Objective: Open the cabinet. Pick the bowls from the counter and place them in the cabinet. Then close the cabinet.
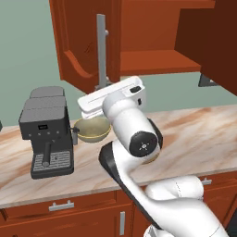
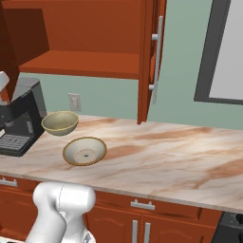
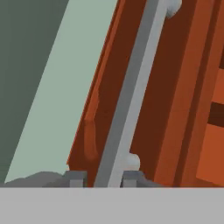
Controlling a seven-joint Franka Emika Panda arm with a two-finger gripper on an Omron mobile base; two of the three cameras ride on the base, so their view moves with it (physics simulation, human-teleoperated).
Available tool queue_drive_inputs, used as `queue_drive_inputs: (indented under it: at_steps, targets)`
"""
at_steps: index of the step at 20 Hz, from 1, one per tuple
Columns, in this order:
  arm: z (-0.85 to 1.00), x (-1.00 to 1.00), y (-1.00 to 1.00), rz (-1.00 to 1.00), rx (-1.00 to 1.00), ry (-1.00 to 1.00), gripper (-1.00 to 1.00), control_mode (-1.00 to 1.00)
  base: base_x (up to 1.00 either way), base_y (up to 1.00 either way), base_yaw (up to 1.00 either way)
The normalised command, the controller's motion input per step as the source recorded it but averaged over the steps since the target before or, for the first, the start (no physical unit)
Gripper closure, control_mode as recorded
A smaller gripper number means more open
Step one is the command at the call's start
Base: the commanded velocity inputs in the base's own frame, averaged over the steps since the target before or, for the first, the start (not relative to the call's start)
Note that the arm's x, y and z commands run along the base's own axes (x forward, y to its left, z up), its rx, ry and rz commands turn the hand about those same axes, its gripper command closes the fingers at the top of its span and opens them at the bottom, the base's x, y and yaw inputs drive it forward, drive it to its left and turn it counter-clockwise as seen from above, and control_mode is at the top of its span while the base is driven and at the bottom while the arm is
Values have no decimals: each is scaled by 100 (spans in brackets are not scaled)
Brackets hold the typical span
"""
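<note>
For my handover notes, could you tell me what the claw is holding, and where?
The claw straddles the lower end of the open cabinet door's handle; whether it actually grips cannot be told.

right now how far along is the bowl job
Done: both cabinet doors stand open, shelf bare. In hand: the fingers sit either side of the left door's handle. Left: both bowls, the deep bowl and the shallow bowl, sit on the counter; shelve them, then shut the doors.

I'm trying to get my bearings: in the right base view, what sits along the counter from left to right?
Coffee machine → deep bowl → shallow bowl → open cabinet door hanging above the counter → dark-framed window on the wall.
</note>
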Motion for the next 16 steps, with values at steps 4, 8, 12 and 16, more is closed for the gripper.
queue_drive_inputs:
  at_steps: [4,8,12,16]
  targets:
    - [45,-100,-97,0,10,-6,-100,-100,0,0,0]
    - [31,-71,-96,4,12,-1,-100,-100,0,0,0]
    - [29,-73,-58,11,14,0,-100,-100,0,0,0]
    - [27,-56,-36,16,14,1,-100,-100,0,0,0]
